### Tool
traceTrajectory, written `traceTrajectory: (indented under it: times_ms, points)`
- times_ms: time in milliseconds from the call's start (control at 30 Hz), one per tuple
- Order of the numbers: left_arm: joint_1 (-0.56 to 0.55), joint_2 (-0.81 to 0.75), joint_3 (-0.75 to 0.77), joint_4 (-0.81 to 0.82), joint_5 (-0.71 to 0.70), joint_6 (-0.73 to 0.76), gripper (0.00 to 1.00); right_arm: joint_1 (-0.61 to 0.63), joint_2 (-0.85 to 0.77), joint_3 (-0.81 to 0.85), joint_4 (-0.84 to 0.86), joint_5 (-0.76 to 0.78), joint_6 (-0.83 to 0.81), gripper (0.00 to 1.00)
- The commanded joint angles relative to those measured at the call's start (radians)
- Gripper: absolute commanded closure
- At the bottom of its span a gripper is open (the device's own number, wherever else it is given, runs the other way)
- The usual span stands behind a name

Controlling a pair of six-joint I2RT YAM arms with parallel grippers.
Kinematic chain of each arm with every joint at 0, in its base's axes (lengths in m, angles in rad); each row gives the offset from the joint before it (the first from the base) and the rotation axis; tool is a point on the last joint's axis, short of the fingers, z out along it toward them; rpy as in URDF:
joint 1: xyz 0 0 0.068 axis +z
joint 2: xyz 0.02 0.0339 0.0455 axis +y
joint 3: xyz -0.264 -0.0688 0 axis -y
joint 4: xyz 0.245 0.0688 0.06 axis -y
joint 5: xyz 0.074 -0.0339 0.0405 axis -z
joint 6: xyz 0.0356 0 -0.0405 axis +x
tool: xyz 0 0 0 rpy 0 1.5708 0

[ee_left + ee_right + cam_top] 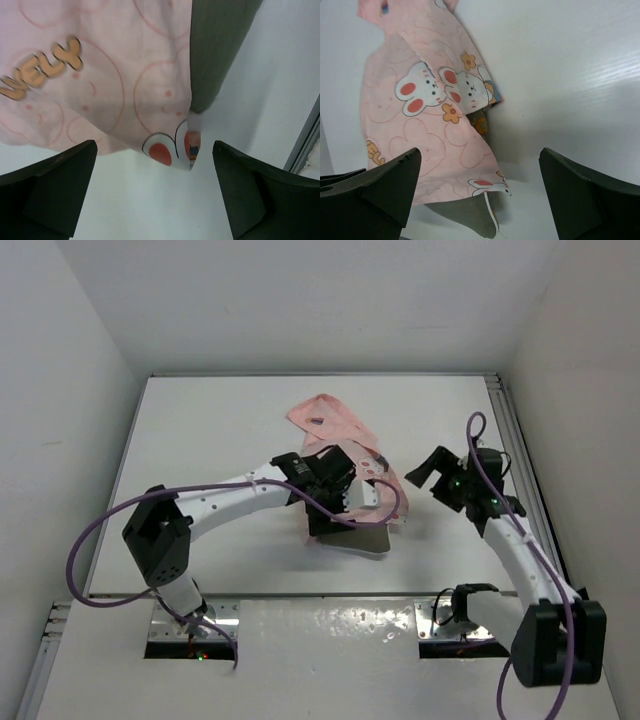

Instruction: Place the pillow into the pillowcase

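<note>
The pale pink pillowcase (335, 430) with white rabbits lies crumpled across the middle of the table. It drapes over the pillow (362, 538), whose olive-brown corner with pale piping pokes out below it. My left gripper (335, 512) hangs over the pillow's left part. Its wrist view shows it open (155, 155), with nothing between the fingers. The pillowcase (100, 75) hem and the pillow (215, 50) lie just beyond them. My right gripper (425, 470) hovers to the right of the cloth, open (479, 165) and empty. Below it are the pillowcase (420, 125) and a pillow (470, 215) corner.
White walls close in the table on the left, back and right. A metal rail (512, 440) runs along the right edge. Purple cables loop off both arms (90, 550). Bare white tabletop (210, 430) surrounds the cloth.
</note>
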Motion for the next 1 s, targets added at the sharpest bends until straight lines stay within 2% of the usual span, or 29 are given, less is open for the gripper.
traceTrajectory:
  times_ms: [0,133,233,367,433,467,533,567,600,633,667,700,733,767,800,833,867,900,967]
  points:
    - [-0.025,0.003,0.074,0.073,0.05,-0.053,0.0,0.006,-0.131,-0.015,-0.017,0.095,-0.071,0.01]
    - [-0.028,0.014,0.065,0.128,0.04,-0.072,0.0,0.054,-0.255,-0.06,-0.028,0.093,-0.112,0.01]
    - [-0.029,0.052,0.063,0.14,0.049,-0.052,0.0,0.083,-0.289,-0.089,-0.051,0.101,-0.065,0.01]
    - [0.008,0.071,0.006,0.232,0.001,-0.049,0.02,0.111,-0.347,-0.175,0.081,-0.011,0.023,0.01]
    - [0.026,0.074,0.026,0.236,0.016,-0.049,0.33,0.144,-0.361,-0.203,0.144,-0.017,0.055,0.01]
    - [0.034,0.074,0.035,0.236,0.029,-0.053,0.56,0.157,-0.361,-0.204,0.147,0.0,0.055,0.01]
    - [0.038,0.072,0.072,0.225,0.058,-0.07,0.77,0.209,-0.356,-0.2,0.133,0.012,0.034,0.01]
    - [0.038,0.074,0.084,0.21,0.082,-0.081,0.95,0.229,-0.352,-0.187,0.112,0.023,0.009,0.02]
    - [0.037,0.075,0.095,0.203,0.09,-0.102,1.0,0.249,-0.343,-0.181,0.098,0.026,-0.006,0.07]
    - [0.038,0.077,0.114,0.197,0.115,-0.108,1.0,0.297,-0.335,-0.181,0.096,0.027,-0.019,0.13]
    - [0.038,0.075,0.115,0.187,0.13,-0.113,1.0,0.324,-0.329,-0.184,0.096,0.033,-0.032,0.38]
    - [0.038,0.075,0.118,0.183,0.138,-0.122,1.0,0.379,-0.309,-0.19,0.092,0.07,-0.032,0.58]
    - [0.038,0.074,0.118,0.179,0.153,-0.127,1.0,0.41,-0.303,-0.195,0.084,0.101,-0.029,0.74]
    - [0.04,0.075,0.115,0.171,0.158,-0.128,1.0,0.44,-0.292,-0.204,0.074,0.136,-0.023,0.84]
    - [0.038,0.074,0.114,0.168,0.161,-0.13,1.0,0.494,-0.278,-0.21,0.072,0.212,-0.02,0.85]
    - [0.043,0.068,0.106,0.165,0.152,-0.134,1.0,0.544,-0.269,-0.222,0.079,0.278,-0.013,0.74]
    - [0.043,0.068,0.106,0.168,0.152,-0.134,1.0,0.545,-0.269,-0.227,0.092,0.279,-0.011,0.74]
    - [0.046,0.057,0.098,0.173,0.149,-0.144,1.0,0.593,-0.269,-0.23,0.102,0.341,-0.011,0.64]
    - [0.057,0.045,0.091,0.177,0.144,-0.15,1.0,0.65,-0.263,-0.227,0.139,0.407,-0.019,0.54]
